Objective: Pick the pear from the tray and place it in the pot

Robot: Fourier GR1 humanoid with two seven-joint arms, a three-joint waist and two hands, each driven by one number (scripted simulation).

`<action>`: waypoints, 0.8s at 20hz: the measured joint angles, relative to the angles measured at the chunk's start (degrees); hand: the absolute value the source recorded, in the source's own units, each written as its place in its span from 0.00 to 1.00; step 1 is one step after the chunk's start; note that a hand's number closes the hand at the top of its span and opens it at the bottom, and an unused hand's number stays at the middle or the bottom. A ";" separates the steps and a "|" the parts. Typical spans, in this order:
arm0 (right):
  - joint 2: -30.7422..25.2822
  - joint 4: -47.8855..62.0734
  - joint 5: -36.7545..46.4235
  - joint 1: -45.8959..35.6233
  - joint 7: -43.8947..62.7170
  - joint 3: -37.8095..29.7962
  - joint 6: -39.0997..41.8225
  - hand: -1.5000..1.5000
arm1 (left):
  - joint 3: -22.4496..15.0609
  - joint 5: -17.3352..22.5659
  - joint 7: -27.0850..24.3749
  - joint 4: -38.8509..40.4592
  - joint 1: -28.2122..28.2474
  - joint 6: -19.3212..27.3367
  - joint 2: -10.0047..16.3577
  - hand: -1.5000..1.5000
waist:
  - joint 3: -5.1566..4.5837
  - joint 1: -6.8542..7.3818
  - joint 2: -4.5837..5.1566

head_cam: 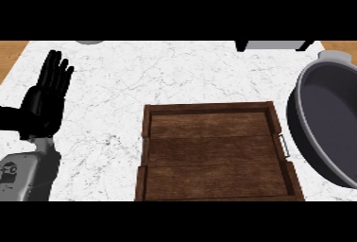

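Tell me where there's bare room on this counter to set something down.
Bare counter lies beyond the tray, toward the far edge, and in the wide strip between the tray and the open left hand resting at the left. The tray's floor is bare as well. It is crowded on the right: the pot nearly meets the tray.

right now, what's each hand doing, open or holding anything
Left hand: open, fingers straight, holding nothing.
Right hand: not in view.

One head view looks steeply down, close over the counter (181,75).
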 measured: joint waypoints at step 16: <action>-9.00 45.93 1.29 -16.22 -20.60 -2.49 -6.33 1.00 | -0.87 -1.05 -0.30 -1.53 1.08 -0.54 -1.85 0.50 | -0.03 1.03 0.14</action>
